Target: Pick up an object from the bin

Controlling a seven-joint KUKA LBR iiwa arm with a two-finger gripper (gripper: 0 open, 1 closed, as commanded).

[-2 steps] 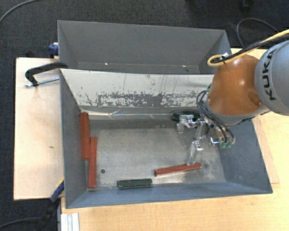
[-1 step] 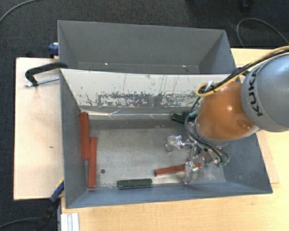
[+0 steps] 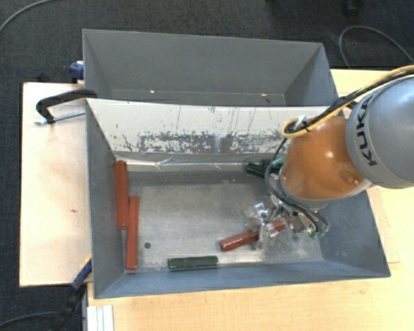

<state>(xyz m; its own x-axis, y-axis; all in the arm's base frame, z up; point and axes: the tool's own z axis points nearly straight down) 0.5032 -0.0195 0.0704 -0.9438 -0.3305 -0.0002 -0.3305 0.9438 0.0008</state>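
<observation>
My gripper (image 3: 268, 225) is down near the bin's floor at the front right, under the arm's orange cover. A red-brown stick (image 3: 237, 241) lies slanted on the floor. Its right end runs up into the gripper and a bit of red shows through the metal parts there. A dark green flat bar (image 3: 192, 262) lies along the front wall, left of the stick and apart from the gripper.
Long red blocks (image 3: 126, 213) lie along the left wall, one overlapping the other. A small dark green thing (image 3: 255, 169) sits by the back wall, just left of the orange cover. The arm covers the bin's right part.
</observation>
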